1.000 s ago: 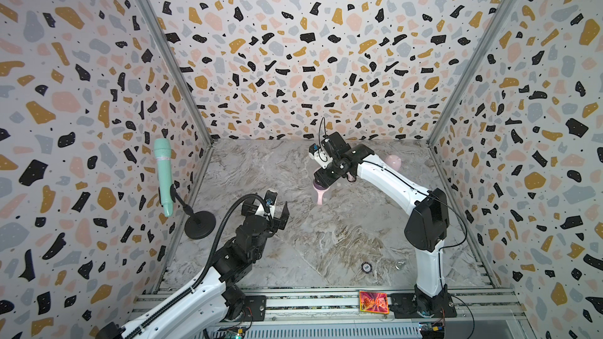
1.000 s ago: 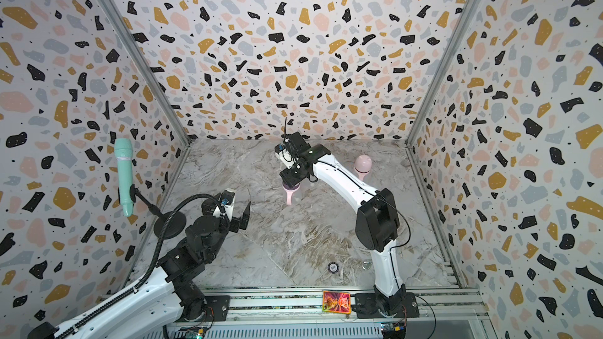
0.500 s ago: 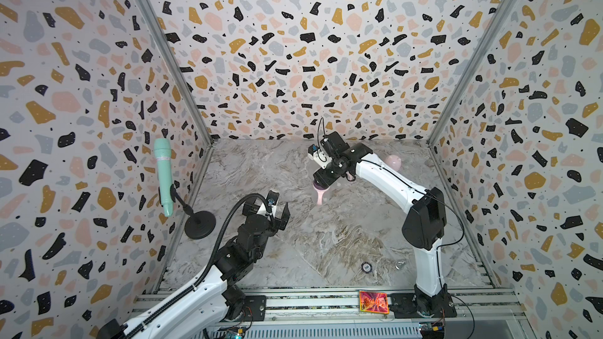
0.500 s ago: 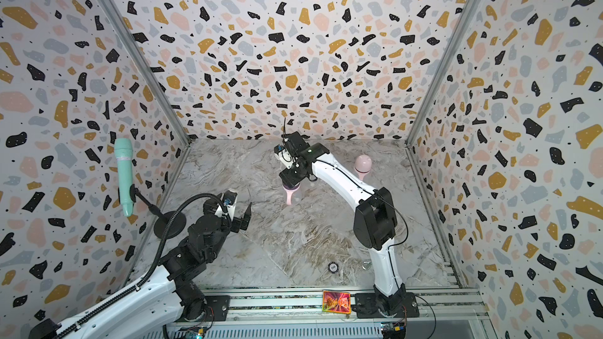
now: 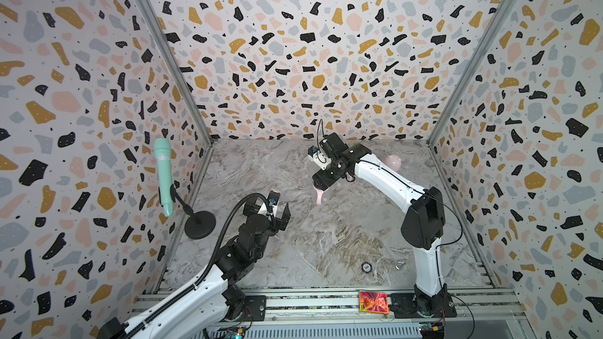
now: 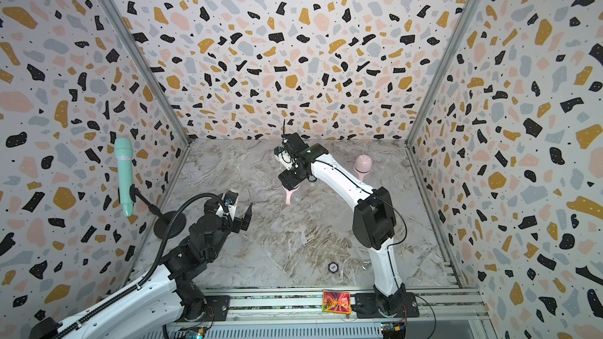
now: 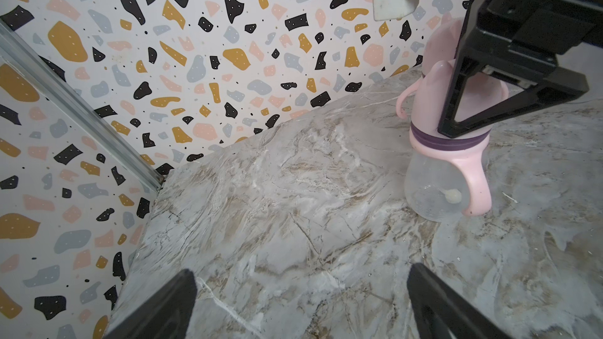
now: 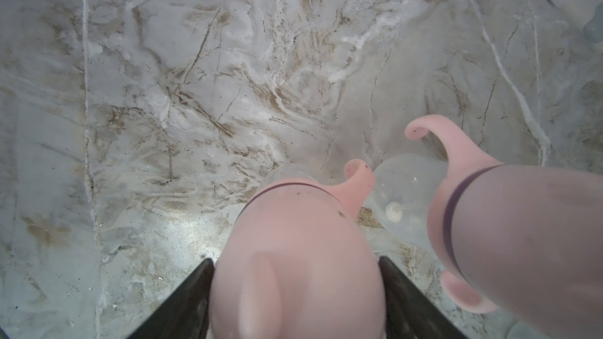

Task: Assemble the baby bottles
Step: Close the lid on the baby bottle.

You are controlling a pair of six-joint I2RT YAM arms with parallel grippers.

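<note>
we see a clear plastic baby bottle (image 7: 434,190) with purple collar, pink two-handled ring and pink dome cap standing on the grey marbled tabletop (image 5: 326,249), mid-table toward the back wall. its long axis is vertical, cap up, handles hanging down its sides. the right claw (image 8: 295,260) sits over it from above, fingers close on either side of the cap; we cannot tell whether they press it. a second bottle (image 8: 404,203) stands just beside, a third bottle (image 6: 363,164) well apart toward the back right, both cap up. the left claw (image 7: 301,272) is spread wide and empty.
</note>
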